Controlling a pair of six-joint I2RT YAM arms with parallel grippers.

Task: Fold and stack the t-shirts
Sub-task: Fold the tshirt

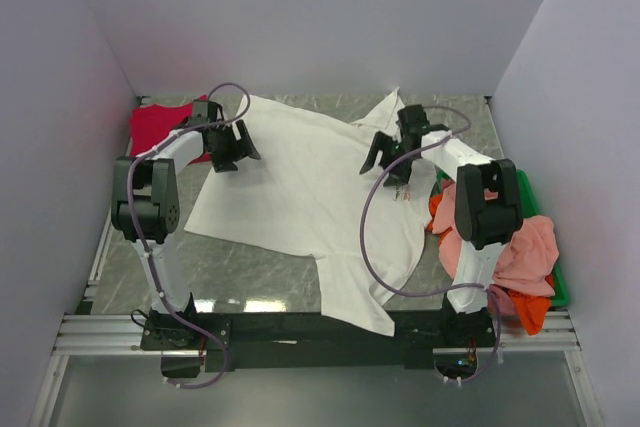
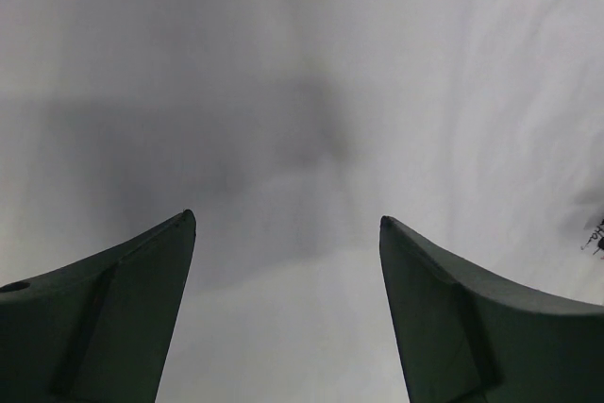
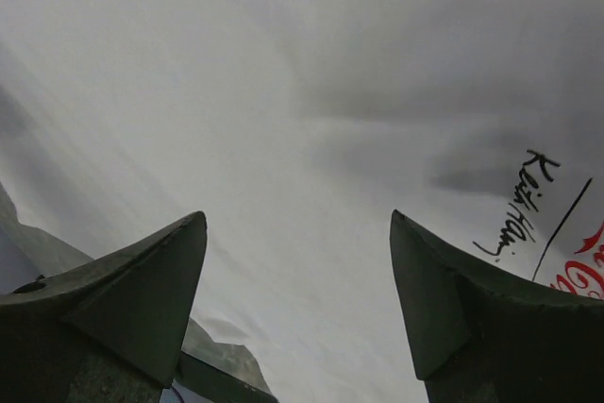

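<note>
Top external view: a large white t-shirt [image 1: 300, 187] lies spread and wrinkled on the grey marbled table [image 1: 250, 272]. The left gripper [image 1: 232, 152] and right gripper [image 1: 385, 159] hang over it, jaws wide, holding nothing. A crimson shirt [image 1: 155, 127] lies bunched at the far left corner. A pink shirt [image 1: 525, 252] and an orange shirt [image 1: 533, 312] fill the green bin [image 1: 558, 287], partly hidden by the right arm [image 1: 480, 217].

Green bin [image 1: 528, 195]; grey marbled table [image 1: 250, 267]

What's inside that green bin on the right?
A crumpled salmon-pink t-shirt fills the green bin, with orange cloth poking out around it. The right arm covers part of the pile, and anything lying underneath is hidden.
</note>
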